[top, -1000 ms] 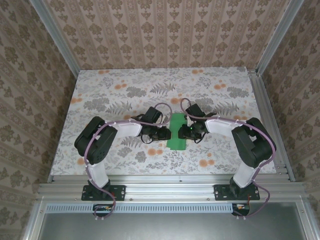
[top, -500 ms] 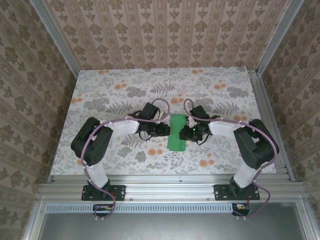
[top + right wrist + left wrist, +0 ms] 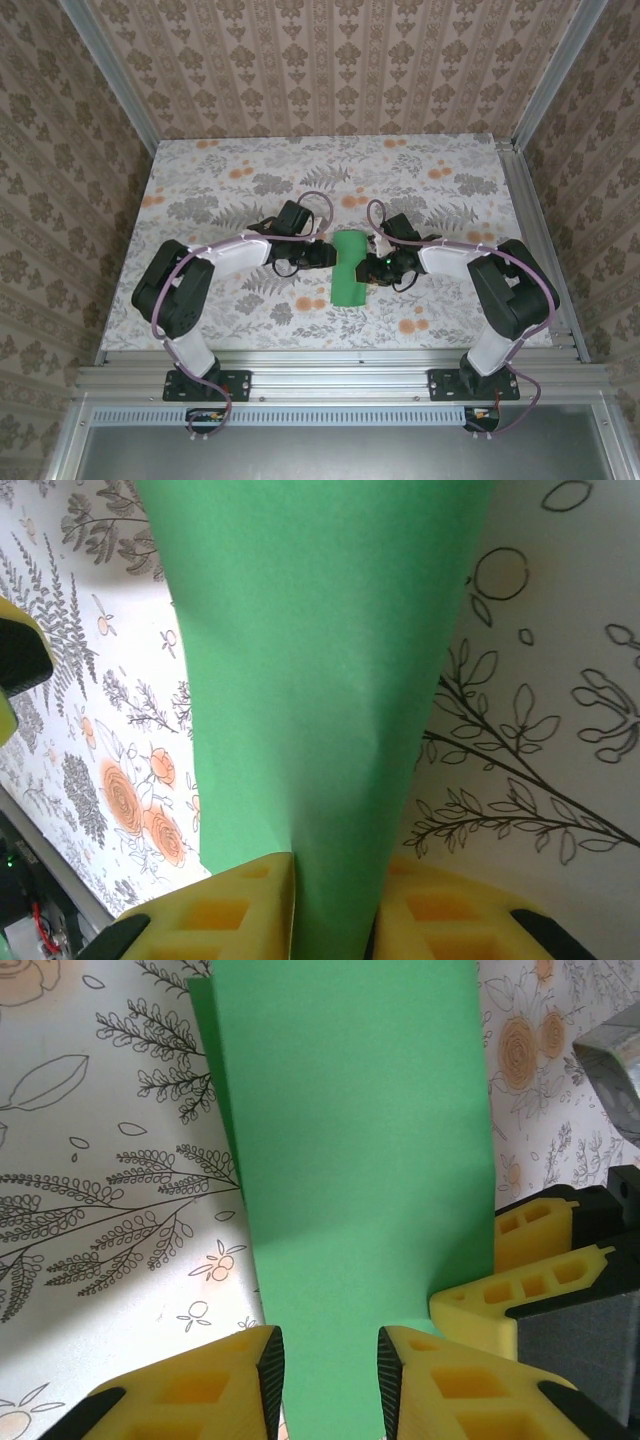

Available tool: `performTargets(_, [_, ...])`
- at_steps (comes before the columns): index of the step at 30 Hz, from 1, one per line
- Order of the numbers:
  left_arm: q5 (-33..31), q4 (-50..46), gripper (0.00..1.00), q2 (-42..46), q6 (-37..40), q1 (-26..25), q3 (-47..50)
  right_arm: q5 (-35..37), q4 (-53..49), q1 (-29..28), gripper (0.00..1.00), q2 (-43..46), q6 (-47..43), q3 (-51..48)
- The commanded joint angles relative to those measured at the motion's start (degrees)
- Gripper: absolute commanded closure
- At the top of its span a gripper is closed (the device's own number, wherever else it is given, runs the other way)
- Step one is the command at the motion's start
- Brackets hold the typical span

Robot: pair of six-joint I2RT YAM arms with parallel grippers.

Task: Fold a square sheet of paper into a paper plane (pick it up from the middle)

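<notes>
- top external: square sheet of paper (image 3: 350, 270) mid-table, looking folded into a narrow strip, flanked by left gripper (image 3: 325, 256) and right gripper (image 3: 370, 268), one at each long side. wide bare table (image 3: 200, 190) beyond and to both sides; front rail (image 3: 340, 372) near on the arms' side.
- left wrist: jaws partly spread with green in the gap; cannot tell whether pinching or merely straddling. a second layer's edge peeking out at the far left corner. right gripper's fingers (image 3: 480, 1310) just beside the opposite edge, so little room between the two; better to move one arm at a time.
- right wrist: pinching the sheet, paper rising in a soft ridge toward the fingers (image 3: 230, 900). judged best: keep the pinch light, bring layered edges flush before pressing any crease, lift straight up rather than drag.
</notes>
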State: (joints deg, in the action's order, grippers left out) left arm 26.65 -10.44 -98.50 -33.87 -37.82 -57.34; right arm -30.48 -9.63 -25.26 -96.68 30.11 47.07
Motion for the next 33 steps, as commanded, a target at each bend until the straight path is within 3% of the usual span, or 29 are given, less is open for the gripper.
performTargets(1, [0.7,-0.8,0.68,1.8,1.2,0.2,1.0,-1.7,-0.2,0.3,0.74,1.0,-1.1,-0.8])
performTargets(33, [1.6,1.2,0.78,-6.0,0.4,-2.3,-3.4,-2.5,-2.9,0.3,0.74,-2.3,-4.8,0.1])
